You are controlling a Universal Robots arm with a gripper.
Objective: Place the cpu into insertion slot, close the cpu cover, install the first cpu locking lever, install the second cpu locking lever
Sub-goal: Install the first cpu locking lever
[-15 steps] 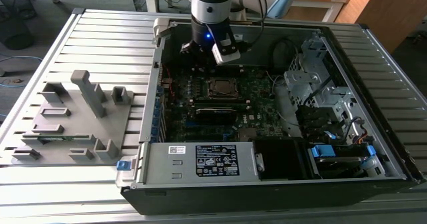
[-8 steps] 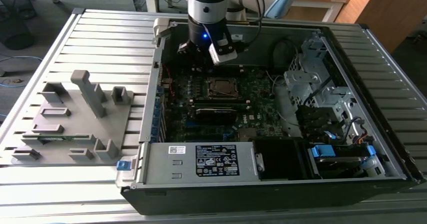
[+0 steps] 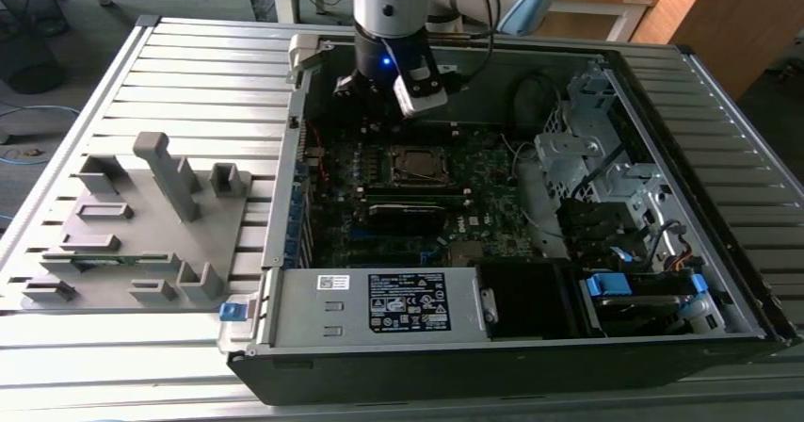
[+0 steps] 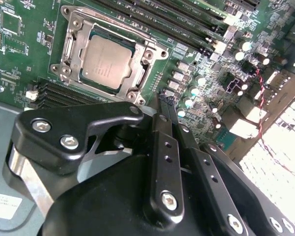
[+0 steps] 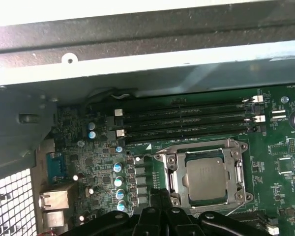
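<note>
1. Second wrist view: gripper [image 4: 165,100] pinched together on nothing, tips near one corner of the cpu cover [image 4: 71,49].
2. Lying flat, framing the cpu [image 4: 108,61] seated in the insertion slot [image 3: 417,166].
3. Green motherboard [image 4: 19,44] all around, memory slots [image 5: 187,120] beside the socket.

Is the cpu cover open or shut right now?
Shut: in both wrist views the cpu cover lies flat around the cpu, whose top shows through its window.
</note>
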